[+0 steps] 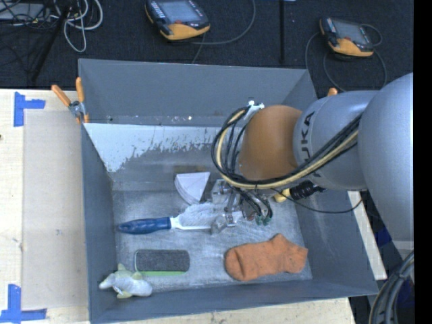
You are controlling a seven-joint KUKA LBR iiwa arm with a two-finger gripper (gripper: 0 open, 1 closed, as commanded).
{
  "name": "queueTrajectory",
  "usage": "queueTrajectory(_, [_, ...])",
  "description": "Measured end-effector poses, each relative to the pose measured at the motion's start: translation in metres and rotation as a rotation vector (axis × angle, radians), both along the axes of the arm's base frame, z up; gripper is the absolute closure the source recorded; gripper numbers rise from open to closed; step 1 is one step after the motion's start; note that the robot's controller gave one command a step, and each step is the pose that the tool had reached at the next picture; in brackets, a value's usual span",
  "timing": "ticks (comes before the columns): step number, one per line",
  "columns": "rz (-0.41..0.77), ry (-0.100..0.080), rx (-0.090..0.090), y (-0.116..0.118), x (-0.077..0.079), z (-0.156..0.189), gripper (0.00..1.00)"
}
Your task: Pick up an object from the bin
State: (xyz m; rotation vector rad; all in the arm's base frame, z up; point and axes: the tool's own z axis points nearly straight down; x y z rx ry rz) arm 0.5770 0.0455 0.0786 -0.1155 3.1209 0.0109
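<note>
1. Camera view: the gripper [226, 218] sits low in the middle of the grey bin [169, 100], right at the white bristle end of the blue-handled brush [165, 224], which lies flat with its handle pointing left.
2. Honestly can't tell if the gripper's spread or pinched; the wrist hides it.
3. A white folded scrap [192, 184] lies just behind the brush, and an orange sock [264, 260] sits nearer the front wall, apart from it.
4. Probably best to straddle the brush's narrow neck, squeeze square and lift straight, so the scrap doesn't tag along.

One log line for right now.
blue-handled brush: lying flat, bin centre | tool: over its white head | orange sock: nearby, apart
</note>
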Motion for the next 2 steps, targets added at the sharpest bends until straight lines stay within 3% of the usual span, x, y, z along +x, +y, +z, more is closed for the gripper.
queueTrajectory(2, [0.001,0.003,-0.001,0.0,-0.0013,0.0022,1.0])
